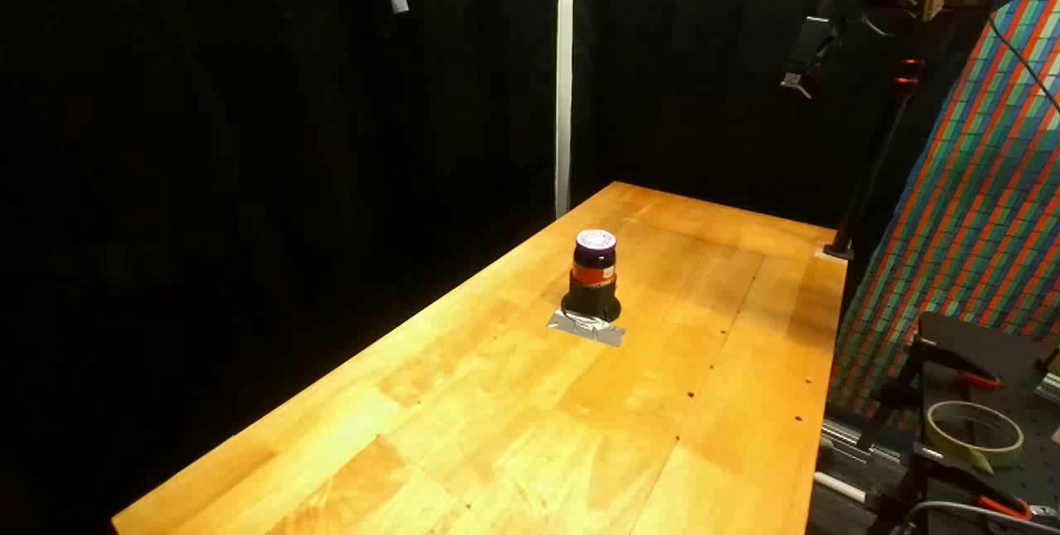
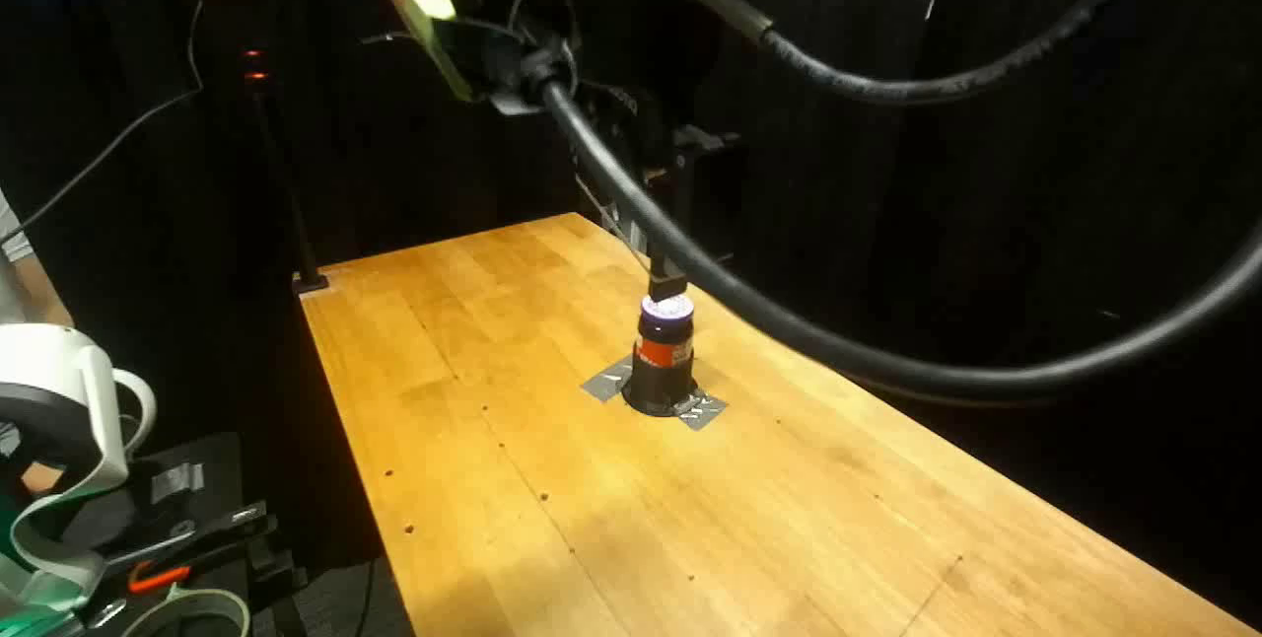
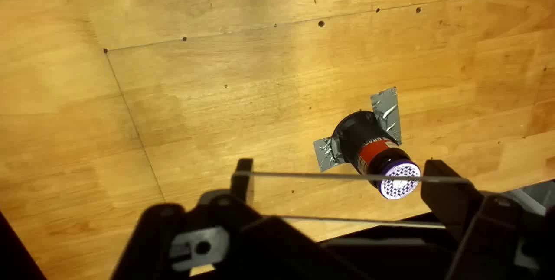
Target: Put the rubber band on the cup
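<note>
The cup (image 1: pixel 594 274) is a small dark upright jar with a white, purple-rimmed lid and an orange-red stripe. Its black base is taped to the wooden table; it also shows in an exterior view (image 2: pixel 664 356) and in the wrist view (image 3: pixel 377 154). My gripper (image 3: pixel 339 171) is open. The pale rubber band (image 3: pixel 303 175) is stretched around its two fingers in two strands, with the upper strand crossing in front of the lid. In an exterior view the gripper (image 1: pixel 797 86) is high above the table, apart from the cup. In an exterior view a fingertip (image 2: pixel 667 287) lines up above the lid.
Silver tape strips (image 2: pixel 702 410) flank the cup's base on the wooden table (image 1: pixel 497 436). A thick black cable (image 2: pixel 946 381) loops down from the arm. A dark pole (image 1: pixel 865 179) stands at a table corner. A side stand holds a tape roll (image 1: pixel 936 436).
</note>
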